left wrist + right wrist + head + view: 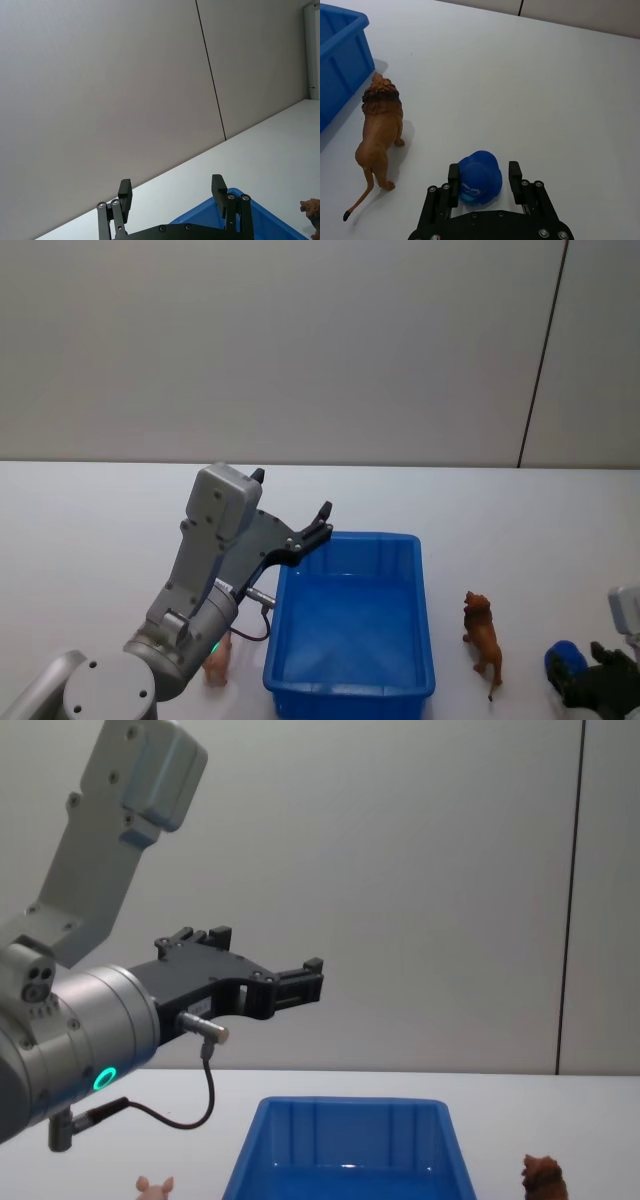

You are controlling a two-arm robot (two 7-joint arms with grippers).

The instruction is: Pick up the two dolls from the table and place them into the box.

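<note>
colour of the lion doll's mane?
Dark brown, on the tan lion doll; clearest in right wrist view.

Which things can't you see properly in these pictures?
Pink doll: head view, the arm of the left gripper, raised near the box, covers most of it; chest view, the bottom edge leaves only ears.
Brown doll: chest view, the bottom edge cuts its body.
Right gripper: head view, cut by the lower right corner.
</note>
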